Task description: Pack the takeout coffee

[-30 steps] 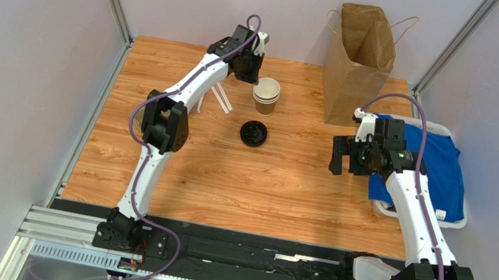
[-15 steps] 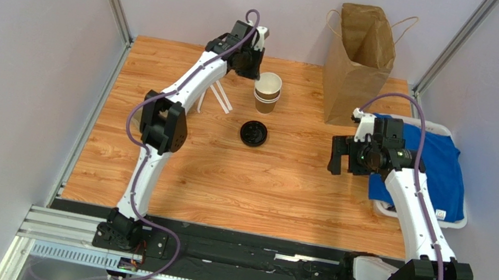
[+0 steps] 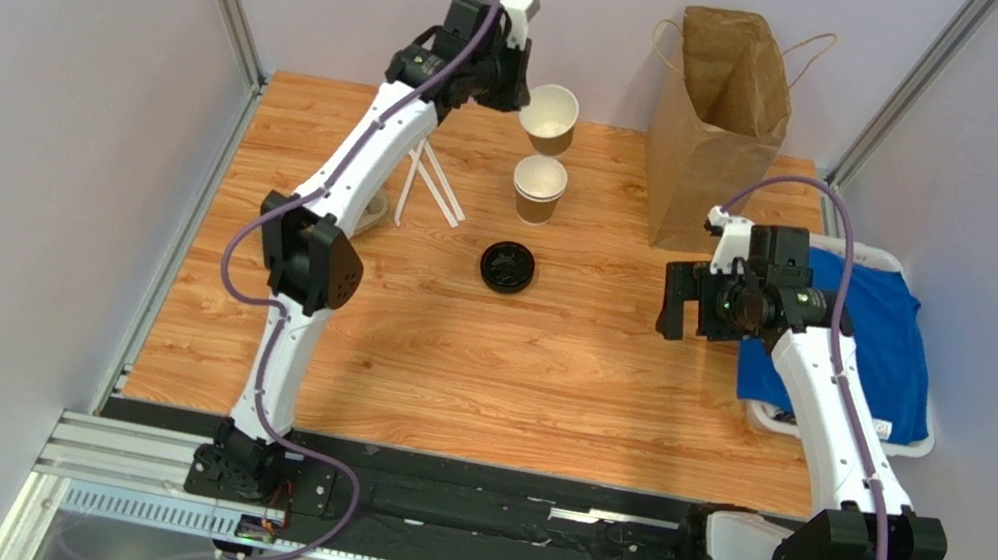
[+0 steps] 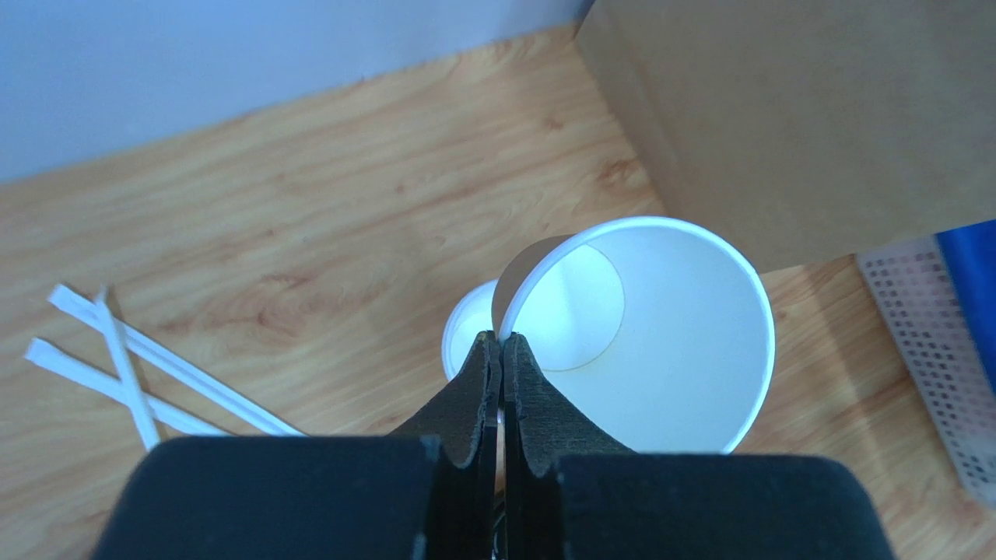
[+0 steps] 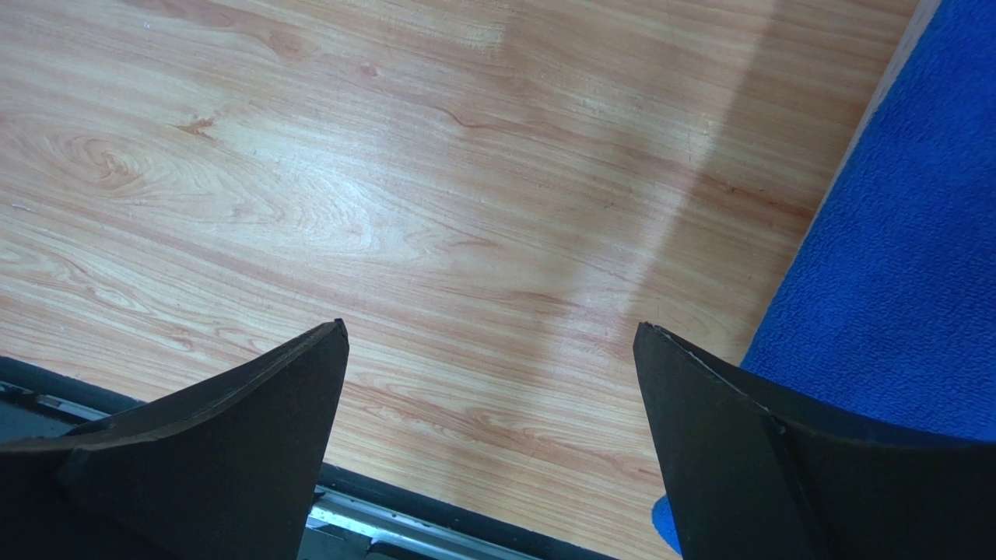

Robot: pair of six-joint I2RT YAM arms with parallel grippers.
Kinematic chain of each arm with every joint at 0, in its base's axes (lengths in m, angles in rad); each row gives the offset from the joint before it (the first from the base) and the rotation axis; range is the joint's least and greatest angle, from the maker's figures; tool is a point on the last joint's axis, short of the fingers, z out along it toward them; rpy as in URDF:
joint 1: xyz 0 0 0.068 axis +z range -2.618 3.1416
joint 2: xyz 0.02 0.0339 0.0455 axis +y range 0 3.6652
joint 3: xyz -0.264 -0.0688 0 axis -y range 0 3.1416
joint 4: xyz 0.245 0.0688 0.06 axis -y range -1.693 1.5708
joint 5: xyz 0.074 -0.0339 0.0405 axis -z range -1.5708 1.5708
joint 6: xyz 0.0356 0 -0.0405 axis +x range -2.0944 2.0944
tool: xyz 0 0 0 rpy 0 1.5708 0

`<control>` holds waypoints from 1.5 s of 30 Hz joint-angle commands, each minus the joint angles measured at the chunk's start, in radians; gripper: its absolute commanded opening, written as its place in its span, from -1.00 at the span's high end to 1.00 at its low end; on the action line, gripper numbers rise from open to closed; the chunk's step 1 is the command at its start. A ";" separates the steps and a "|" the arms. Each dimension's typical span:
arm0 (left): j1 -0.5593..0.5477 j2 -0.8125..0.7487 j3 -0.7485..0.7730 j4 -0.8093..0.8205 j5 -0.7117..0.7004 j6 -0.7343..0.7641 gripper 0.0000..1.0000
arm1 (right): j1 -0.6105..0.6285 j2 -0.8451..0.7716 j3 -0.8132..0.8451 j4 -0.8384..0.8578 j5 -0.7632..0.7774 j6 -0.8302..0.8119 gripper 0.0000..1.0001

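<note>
The left tool point(image 3: 521, 103) point(image 4: 502, 352) is seen pinched shut on the rim of a brown paper cup point(image 3: 549, 117) point(image 4: 655, 338), white inside and without a lid. This cup is held in the air, tilted, above the far edge of the desk point(image 3: 517, 390). A matching open cup point(image 3: 538, 186) point(image 4: 464, 338) is stood upright on the desk just below and nearer, apart from the held one. A round black lid point(image 3: 508, 267) is laid flat on the desk, nearer again, touching neither cup. Which cup belongs to the lid cannot be told.

A tall brown paper bag point(image 3: 722, 105) point(image 4: 795, 117) is stood open at the far edge, towards the right corner. Thin white straws point(image 3: 427, 185) point(image 4: 129, 373) are crossed near the far left. A blue cloth point(image 3: 890, 346) point(image 5: 900, 233) is laid in a white tray point(image 4: 924, 338) at the right edge.

The right tool point(image 3: 676, 305) point(image 5: 491, 338) is spread wide open with nothing in it, above bare wood beside the cloth.
</note>
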 commanded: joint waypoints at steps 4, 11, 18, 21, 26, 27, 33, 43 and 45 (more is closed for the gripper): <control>-0.005 -0.276 -0.017 -0.028 0.107 0.079 1.00 | 0.004 -0.001 0.083 -0.005 -0.012 0.005 -1.00; -0.031 -0.612 -0.591 -0.096 0.332 0.277 1.00 | 0.003 -0.054 0.077 -0.005 -0.035 -0.021 -1.00; -0.117 -0.903 -1.114 0.022 0.255 0.386 1.00 | 0.004 -0.074 0.022 0.022 -0.075 -0.017 -1.00; -0.156 -0.936 -1.258 0.115 0.211 0.371 1.00 | 0.007 -0.070 0.010 0.028 -0.084 -0.012 -1.00; -0.190 -0.905 -1.361 0.232 0.132 0.325 1.00 | 0.006 -0.056 0.010 0.030 -0.092 -0.009 -1.00; -0.193 -0.891 -1.372 0.246 0.125 0.325 1.00 | 0.006 -0.051 0.011 0.030 -0.092 -0.009 -1.00; -0.203 -0.873 -1.444 0.336 0.037 0.322 0.99 | 0.012 -0.041 0.017 0.030 -0.093 -0.013 -1.00; -0.240 -0.853 -1.490 0.376 0.060 0.283 0.91 | 0.021 -0.039 0.005 0.039 -0.098 -0.015 -1.00; -0.254 -0.851 -1.499 0.383 0.066 0.274 0.86 | 0.021 -0.039 0.004 0.039 -0.098 -0.017 -1.00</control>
